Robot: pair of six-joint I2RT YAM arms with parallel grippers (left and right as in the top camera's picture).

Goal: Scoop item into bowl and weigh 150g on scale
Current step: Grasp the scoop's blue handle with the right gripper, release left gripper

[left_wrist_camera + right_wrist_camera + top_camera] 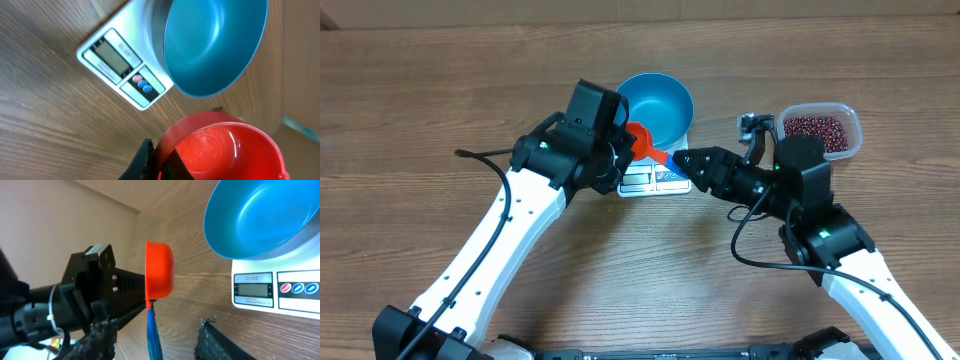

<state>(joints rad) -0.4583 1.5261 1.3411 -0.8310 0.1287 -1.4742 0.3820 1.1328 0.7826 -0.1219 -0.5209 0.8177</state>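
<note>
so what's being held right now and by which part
The left fingers pinch the red scoop by its cup rim. The right fingers flank its blue handle, not closed on it.

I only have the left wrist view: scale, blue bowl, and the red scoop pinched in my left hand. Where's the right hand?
Observer: The right hand is at the scoop, by its blue handle. The fingers stand on either side of the handle, apart and not touching it.
Operator: Good. And the beans? I see none from here.
Observer: The beans are in a clear tub at the far right of the table, beyond the right arm and apart from the scale.
</note>
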